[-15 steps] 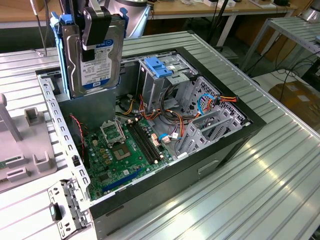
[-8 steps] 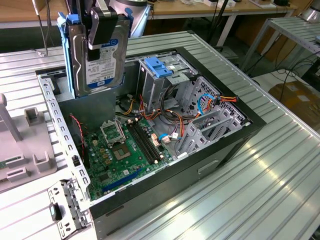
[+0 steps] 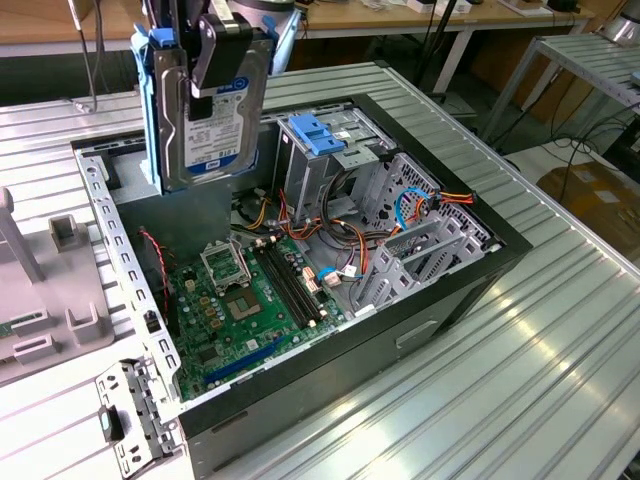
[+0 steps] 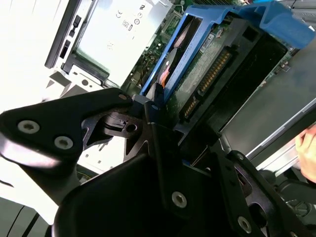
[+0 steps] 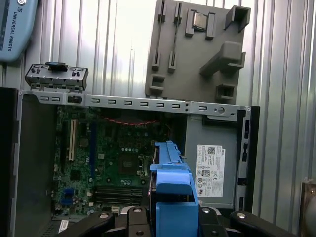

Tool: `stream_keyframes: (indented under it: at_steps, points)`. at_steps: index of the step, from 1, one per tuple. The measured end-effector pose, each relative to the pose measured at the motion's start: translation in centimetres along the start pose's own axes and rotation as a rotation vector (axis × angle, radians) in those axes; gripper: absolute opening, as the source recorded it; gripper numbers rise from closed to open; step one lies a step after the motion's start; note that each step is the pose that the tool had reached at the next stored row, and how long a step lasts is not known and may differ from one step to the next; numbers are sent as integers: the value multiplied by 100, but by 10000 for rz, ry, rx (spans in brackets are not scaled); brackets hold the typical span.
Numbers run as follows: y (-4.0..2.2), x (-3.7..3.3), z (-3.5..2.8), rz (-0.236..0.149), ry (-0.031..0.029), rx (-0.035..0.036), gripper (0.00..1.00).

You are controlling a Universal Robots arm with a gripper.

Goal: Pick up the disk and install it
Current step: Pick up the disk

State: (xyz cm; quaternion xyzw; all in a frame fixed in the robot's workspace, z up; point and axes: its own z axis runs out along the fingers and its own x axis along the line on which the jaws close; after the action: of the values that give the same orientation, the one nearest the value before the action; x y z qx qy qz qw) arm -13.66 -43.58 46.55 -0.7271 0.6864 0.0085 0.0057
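Note:
The disk (image 3: 205,110), a silver-topped hard drive in a light-blue carrier, hangs upright above the back of the open computer case (image 3: 440,300), nearer the exterior view's left. My gripper (image 3: 218,55) is shut on its upper part, one black finger (image 3: 225,45) lying across the labelled face. In the second wrist view the disk (image 4: 217,64) shows its green circuit board and connector between my black fingers (image 4: 153,116). The first wrist view looks down past the carrier's blue end (image 5: 170,190) onto the motherboard (image 5: 123,158).
A metal drive cage (image 3: 335,175) with a short blue bracket (image 3: 318,133) stands in the case beside bundled cables (image 3: 395,215). The motherboard (image 3: 245,300) lies below. A grey fixture plate (image 3: 45,300) sits on the ribbed metal table (image 3: 520,380) at the exterior view's left.

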Motion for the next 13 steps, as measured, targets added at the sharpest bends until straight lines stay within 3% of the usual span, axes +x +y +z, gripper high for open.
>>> stream_keyframes:
  at_steps: [4,5,6,8,9,13]
  points:
    - [-55,7,0,0,0,-6,36]
    - [-99,14,-1,0,0,-11,36]
    - [-166,22,-1,0,-1,-17,36]
    - [-396,45,-1,0,-3,-41,36]
    - [-442,55,-1,1,-3,-50,36]
    - [-471,94,0,0,-22,-53,36]
